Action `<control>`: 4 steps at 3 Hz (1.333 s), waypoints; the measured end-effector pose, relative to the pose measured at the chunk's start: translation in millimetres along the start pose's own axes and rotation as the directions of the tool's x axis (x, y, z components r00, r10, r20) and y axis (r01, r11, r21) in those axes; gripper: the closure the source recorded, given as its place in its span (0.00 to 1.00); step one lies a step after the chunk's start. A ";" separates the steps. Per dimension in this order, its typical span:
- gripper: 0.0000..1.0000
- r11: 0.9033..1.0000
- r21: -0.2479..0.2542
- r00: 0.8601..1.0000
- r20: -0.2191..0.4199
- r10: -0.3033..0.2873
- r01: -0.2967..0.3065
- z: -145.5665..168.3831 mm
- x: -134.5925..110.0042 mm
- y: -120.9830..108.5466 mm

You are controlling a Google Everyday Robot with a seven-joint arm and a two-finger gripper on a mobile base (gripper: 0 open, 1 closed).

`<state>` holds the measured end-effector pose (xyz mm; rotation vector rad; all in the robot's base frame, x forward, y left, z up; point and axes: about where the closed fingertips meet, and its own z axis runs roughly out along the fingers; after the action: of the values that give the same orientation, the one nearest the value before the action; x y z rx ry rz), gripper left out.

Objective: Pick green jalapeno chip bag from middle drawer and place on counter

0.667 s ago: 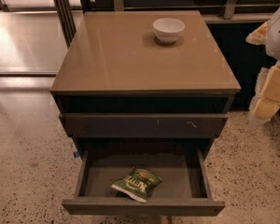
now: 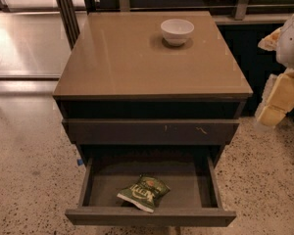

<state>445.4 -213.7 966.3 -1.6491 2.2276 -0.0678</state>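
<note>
Not much has changed vs. a moment ago. The gripper [image 2: 280, 98] is in the same spot at the right edge of the view, beside the desk [image 2: 152, 109] at about the level of its top and well apart from the drawer. It's fully open, and it isn't grasping the bag. The middle drawer [image 2: 188, 184] is pulled out just as far as before, and the green jalapeno chip bag [image 2: 143, 193] hasn't budged.

For you that means no progress yet. The pick hasn't started, approx. the whole task is still ahead, and the reach down into the drawer is prob. your next move.

The bag lies flat on the drawer's grey floor, near the front wall and a bit left of centre. It sits skewed, w/ its long side running diagonally. It's dark green foil w/ pale lettering facing up and a white edge at the lower corner, which nearly touches the drawer front. It looks puffy and crinkled, so expect it to give or slip under a pinch.

The counter [image 2: 137, 62], i.e. the desk's glossy tan top, carries only a white bowl [image 2: 177, 32] near the back right, so there's lots of room to set the bag down.
</note>
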 end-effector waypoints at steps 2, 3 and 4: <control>0.00 0.975 -0.026 0.949 0.226 0.220 -0.220 86.5 3.8 -9.0; 0.00 0.977 -0.019 0.928 0.310 0.206 -0.211 115.2 -11.9 -28.4; 0.00 0.977 -0.009 0.926 0.319 0.204 -0.212 124.9 -11.5 -30.6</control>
<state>515.9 -190.6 860.7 -1.2934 2.1240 0.2101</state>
